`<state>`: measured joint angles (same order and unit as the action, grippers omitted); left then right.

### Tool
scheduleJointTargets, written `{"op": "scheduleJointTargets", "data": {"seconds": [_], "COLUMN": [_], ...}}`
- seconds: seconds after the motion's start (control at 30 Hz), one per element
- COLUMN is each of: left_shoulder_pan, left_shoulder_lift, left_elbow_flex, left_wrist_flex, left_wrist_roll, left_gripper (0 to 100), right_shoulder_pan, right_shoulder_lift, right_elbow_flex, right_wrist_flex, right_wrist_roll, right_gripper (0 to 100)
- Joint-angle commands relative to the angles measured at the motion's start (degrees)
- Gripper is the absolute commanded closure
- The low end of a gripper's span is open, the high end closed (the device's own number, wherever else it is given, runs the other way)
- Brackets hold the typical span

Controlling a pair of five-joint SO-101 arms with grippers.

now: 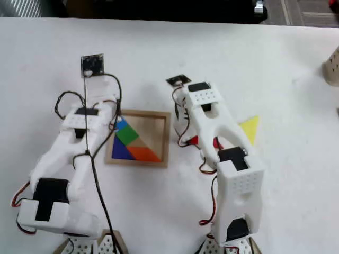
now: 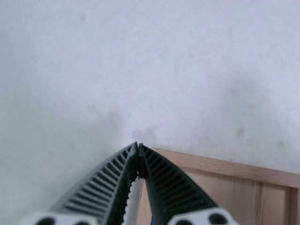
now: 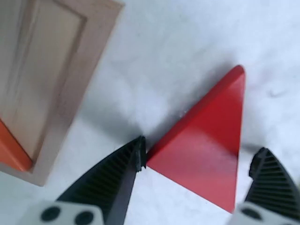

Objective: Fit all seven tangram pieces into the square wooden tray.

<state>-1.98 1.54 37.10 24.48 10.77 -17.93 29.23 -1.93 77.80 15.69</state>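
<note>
The square wooden tray lies between the two arms and holds blue, green and orange pieces. A red triangle lies flat on the table just right of the tray. My right gripper is open, one finger at each side of the triangle, touching neither side that I can see. In the high view the red triangle peeks out from under the right arm. A yellow triangle lies farther right. My left gripper is shut and empty, over the tray's rim.
Black cables hang along the left arm and across the tray's left edge. A pale perforated object stands at the far right edge. Open white table lies beyond the tray and to the right.
</note>
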Motion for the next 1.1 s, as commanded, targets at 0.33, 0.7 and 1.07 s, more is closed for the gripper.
{"op": "scheduleJointTargets", "data": {"seconds": [0.33,0.7,1.07], "left_shoulder_pan": [-0.7,-0.7,-0.7], "left_shoulder_lift": [-0.3,-0.3,-0.3], "left_elbow_flex": [-2.8,-2.8,-2.8], "left_wrist_flex": [-0.6,-0.6,-0.6], "left_wrist_roll": [-0.7,-0.7,-0.7], "left_gripper": [98,98,98], "right_shoulder_pan": [0.0,0.4,0.5], "right_shoulder_lift": [-9.7,-2.9,-2.4], "right_elbow_flex": [8.1,2.9,3.0], "right_wrist_flex": [-4.4,-4.3,-4.3], "right_wrist_roll": [6.2,7.4,6.9], "right_gripper": [65.4,65.5,82.0]}}
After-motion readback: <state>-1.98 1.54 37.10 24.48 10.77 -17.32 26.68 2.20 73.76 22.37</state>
